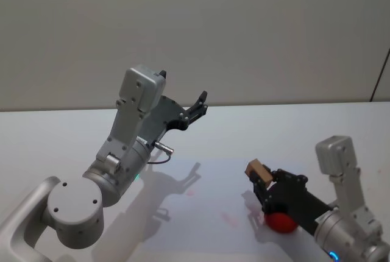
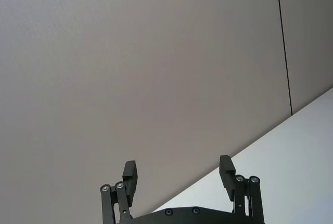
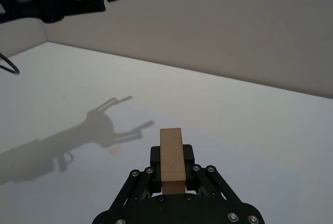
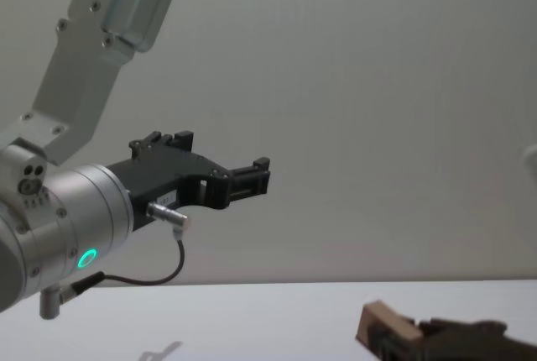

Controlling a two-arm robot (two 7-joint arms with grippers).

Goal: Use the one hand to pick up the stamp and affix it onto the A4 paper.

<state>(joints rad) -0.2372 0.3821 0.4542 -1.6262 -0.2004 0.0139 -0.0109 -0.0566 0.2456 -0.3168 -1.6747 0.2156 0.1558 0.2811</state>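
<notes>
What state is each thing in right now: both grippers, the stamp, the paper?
left gripper: open, empty, held high above the table.
right gripper: shut on the stamp, low over the paper's right part.
stamp: clamped in the right gripper, wooden end sticking out, apparently clear of the paper.
A4 paper: flat on the table, faint red marks on it.

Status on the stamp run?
Holding: right gripper shut on stamp, over paper. Idle: left gripper open, raised. Under right gripper: red round object.
</notes>
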